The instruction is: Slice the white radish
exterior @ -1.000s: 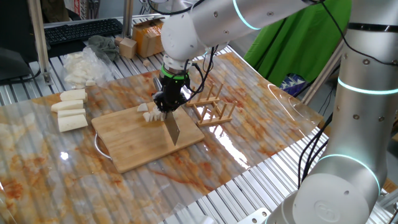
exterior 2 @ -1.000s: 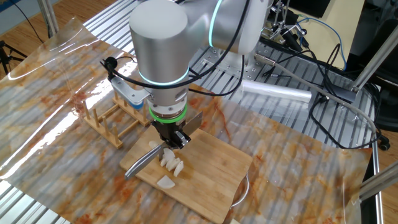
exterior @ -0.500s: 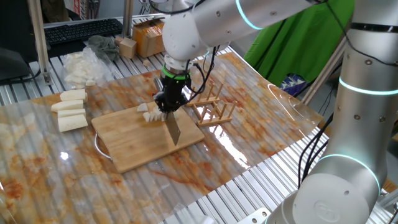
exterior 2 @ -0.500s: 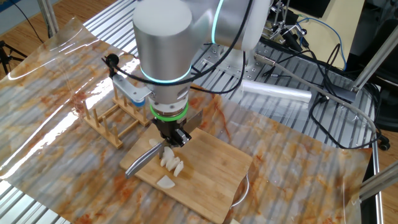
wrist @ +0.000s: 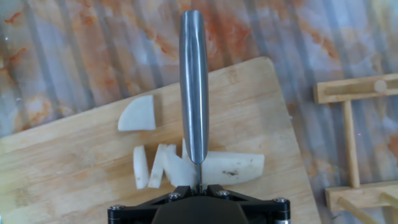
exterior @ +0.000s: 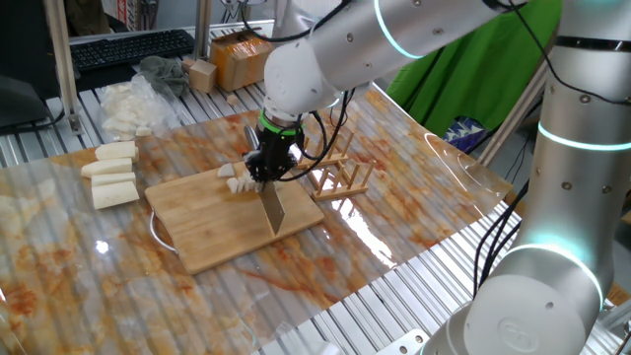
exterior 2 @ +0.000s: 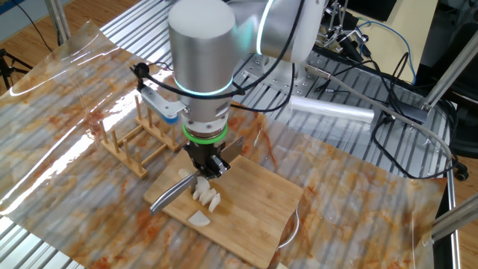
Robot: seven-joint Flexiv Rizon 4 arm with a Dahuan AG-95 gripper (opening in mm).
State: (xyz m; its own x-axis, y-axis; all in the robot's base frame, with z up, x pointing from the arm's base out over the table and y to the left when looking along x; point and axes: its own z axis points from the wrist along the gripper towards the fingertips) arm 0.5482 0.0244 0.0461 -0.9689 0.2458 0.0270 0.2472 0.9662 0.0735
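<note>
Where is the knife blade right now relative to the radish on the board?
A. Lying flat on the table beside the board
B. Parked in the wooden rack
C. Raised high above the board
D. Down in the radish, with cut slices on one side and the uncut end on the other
D: in the hand view the knife held by the tool sits down in the white radish on the cutting board, slices to one side and the uncut piece to the other.

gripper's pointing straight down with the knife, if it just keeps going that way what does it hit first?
Most likely the white radish: the knife held in the gripper sits across the uncut piece, already-cut slices to one side. Right below is the cutting board. Whether the blade is already through the radish is unclear.
</note>
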